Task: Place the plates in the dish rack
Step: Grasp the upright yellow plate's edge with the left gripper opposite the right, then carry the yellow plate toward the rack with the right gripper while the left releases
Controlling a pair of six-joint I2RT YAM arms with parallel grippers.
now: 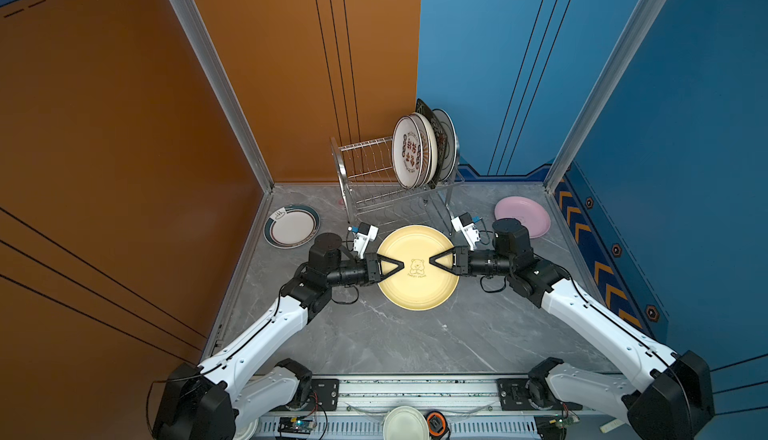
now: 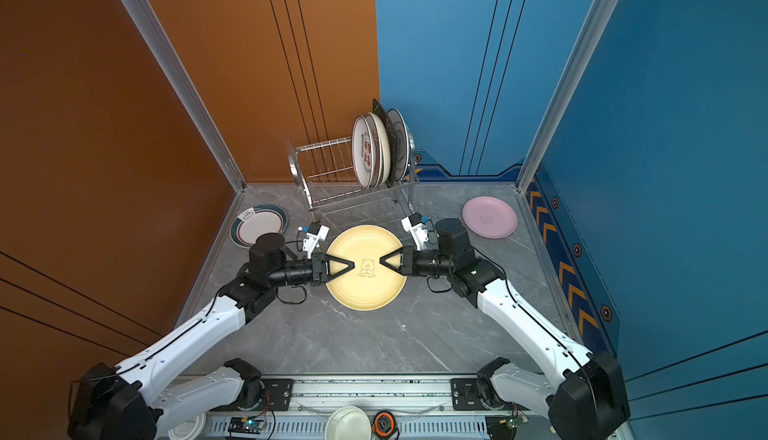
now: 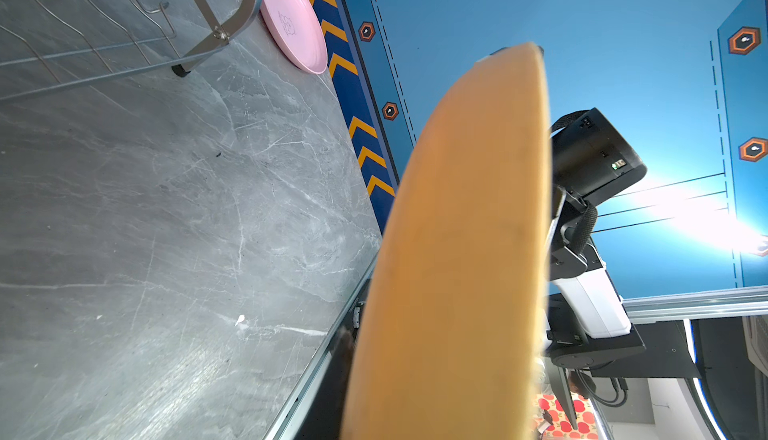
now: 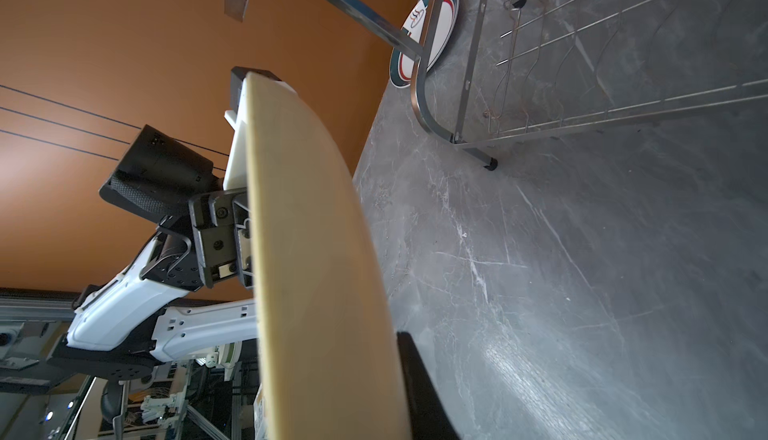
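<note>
Eight plates show in all, and one dish rack [image 1: 361, 176] stands at the back of the grey tabletop [image 1: 374, 342].

One pale yellow plate [image 1: 415, 292], printed with a small bear, sits level in front of the rack between the two arms. The left hand [image 1: 399, 266] is closed narrow on its left rim and the right hand [image 1: 432, 260] on its right rim. Each has one finger lying over the top face. The right wrist view shows a second dark finger under the plate. The plate appears to be clear of the tabletop, though by how much I cannot tell.

Five plates, as far as I can count, stand upright and packed together at the right end of the rack's upper tier:
- the red-lettered white plate [image 1: 409, 155] at the front
- a sliver of a brown-patterned plate just behind it
- a cream plate next
- the square black plate [image 1: 423, 106], its corner poking above the rest
- one more white plate [image 1: 448, 143] at the rear

Two plates lie flat on the tabletop, well apart. The teal-rimmed plate [image 1: 291, 226] is at the left, near the orange wall. The pink plate [image 1: 521, 215] is at the right, partly behind the right arm's wrist.

One small plain white dish [image 1: 405, 423] rests on the rail at the near edge.
</note>
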